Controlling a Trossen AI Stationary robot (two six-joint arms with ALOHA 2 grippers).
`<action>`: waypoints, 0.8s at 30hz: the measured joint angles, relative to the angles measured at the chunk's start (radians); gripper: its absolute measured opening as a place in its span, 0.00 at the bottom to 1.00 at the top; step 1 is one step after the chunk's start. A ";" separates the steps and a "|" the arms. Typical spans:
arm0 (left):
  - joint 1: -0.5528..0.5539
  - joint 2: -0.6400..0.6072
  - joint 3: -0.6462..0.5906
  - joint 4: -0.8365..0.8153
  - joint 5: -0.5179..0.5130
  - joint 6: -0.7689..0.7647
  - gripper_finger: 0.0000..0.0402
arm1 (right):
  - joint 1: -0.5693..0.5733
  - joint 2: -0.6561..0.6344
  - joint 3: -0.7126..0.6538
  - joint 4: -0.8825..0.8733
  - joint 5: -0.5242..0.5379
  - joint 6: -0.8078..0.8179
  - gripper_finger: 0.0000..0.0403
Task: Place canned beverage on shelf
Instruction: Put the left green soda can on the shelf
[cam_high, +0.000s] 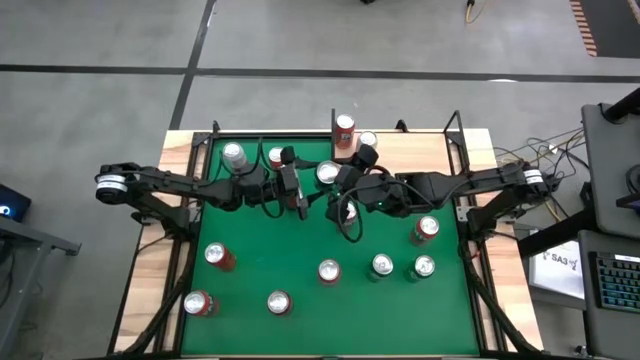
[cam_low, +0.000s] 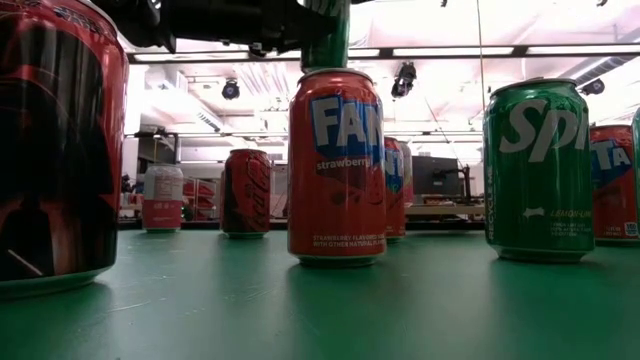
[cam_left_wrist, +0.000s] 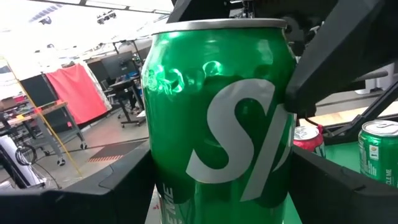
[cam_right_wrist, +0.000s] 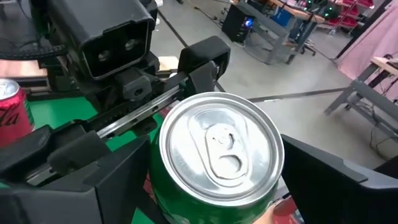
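**Sprite can held in mid-air between both grippers**

The Sprite can (cam_high: 327, 173), green with a silver top, hangs upright above the middle of the far half of a green felt tabletop (cam_high: 300, 235). It touches neither the felt nor the shelf.

The shelf (cam_high: 420, 148), a pale wooden board edged by thin black rods, lies at the table's far edge, a little to the right of the can. A red can (cam_high: 344, 130) already stands on the shelf, with a second can (cam_high: 367, 140) just beside it.

About a dozen more cans stand scattered over the felt. Among them are a strawberry Fanta can (cam_low: 336, 165) and another green Sprite can (cam_low: 537, 170) near the front. Around the table the floor is grey concrete. Beyond it the room is bright, with strip lights on the ceiling, workbenches and a red cloth panel (cam_left_wrist: 78, 90). A desk with a keyboard (cam_high: 615, 290) stands to the right.

Both arms stretch inward high above the table and meet at the can. The left gripper (cam_left_wrist: 221, 186) pinches the can's body from the left, one finger on each side. The right gripper (cam_right_wrist: 211, 180) comes from the right and slightly above, and its fingers clasp the can near its top rim.
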 joint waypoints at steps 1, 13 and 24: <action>0.000 0.000 0.000 0.000 0.000 0.000 0.71 | -0.002 0.000 0.000 -0.002 -0.002 0.005 0.80; -0.002 -0.010 0.002 0.005 0.017 0.010 0.85 | -0.015 -0.071 0.015 -0.126 -0.010 0.059 0.70; -0.002 -0.100 -0.006 -0.092 0.014 0.008 0.84 | -0.123 -0.252 -0.010 -0.521 -0.003 0.218 0.70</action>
